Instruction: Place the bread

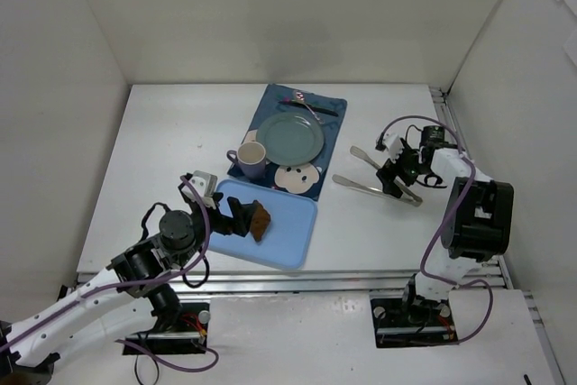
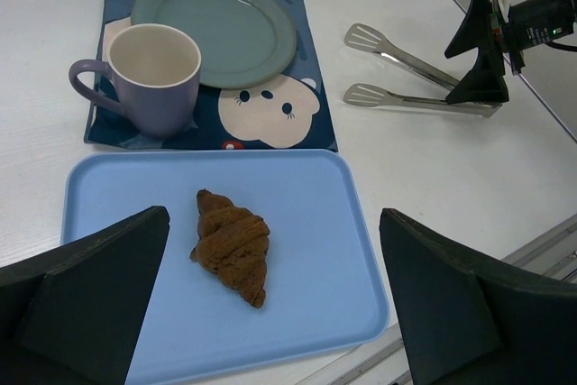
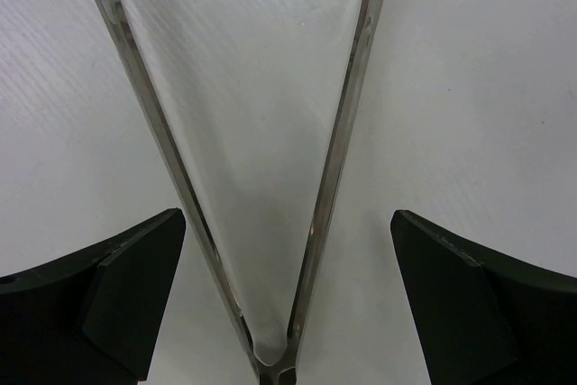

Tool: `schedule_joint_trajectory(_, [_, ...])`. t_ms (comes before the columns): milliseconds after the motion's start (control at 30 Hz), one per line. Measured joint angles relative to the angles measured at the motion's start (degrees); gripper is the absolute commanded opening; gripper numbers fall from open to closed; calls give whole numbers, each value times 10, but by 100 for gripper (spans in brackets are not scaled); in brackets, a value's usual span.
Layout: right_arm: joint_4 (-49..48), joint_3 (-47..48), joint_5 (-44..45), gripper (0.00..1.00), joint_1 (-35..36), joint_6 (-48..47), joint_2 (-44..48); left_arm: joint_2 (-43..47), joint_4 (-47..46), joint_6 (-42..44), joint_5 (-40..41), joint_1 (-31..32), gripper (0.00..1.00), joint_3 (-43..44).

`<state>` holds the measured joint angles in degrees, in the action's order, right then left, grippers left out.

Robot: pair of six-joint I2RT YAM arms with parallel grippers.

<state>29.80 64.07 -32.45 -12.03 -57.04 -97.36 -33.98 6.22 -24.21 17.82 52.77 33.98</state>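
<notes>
No readable text, label, brand, number or sign on anything in view

White table (image 1: pixel 153 160) in shot, matte and evenly lit; a plain white back wall (image 1: pixel 297 15) stands behind it; a white left panel (image 1: pixel 54 87) and a white right panel (image 1: pixel 532 69) box it in (soft shadows only); a metal rail (image 1: pixel 361 279) lines the near edge.

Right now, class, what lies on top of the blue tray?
Only the bread shows on the blue tray, near its middle in the wrist view. One finger of the open left pincer hides the tray's near left corner, so that patch cannot be checked.
</notes>
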Motion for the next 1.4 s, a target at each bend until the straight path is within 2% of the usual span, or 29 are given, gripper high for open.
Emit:
schedule_joint_trajectory(800, [9,55,50,98,23,5,-91,7,1,0,-3,0,99,1])
schedule_joint_trajectory(1233, [22,72,78,98,31,20,-98,9,1,0,-3,0,99,1])
schedule_joint_trajectory(1333, [25,76,79,94,31,22,-101,9,2,0,-3,0,99,1])
schedule_joint_trajectory(1367, [25,76,79,86,31,23,-101,9,2,0,-3,0,99,1])
schedule_joint_trajectory(1400, [25,76,79,83,31,24,-102,9,3,0,-3,0,99,1])
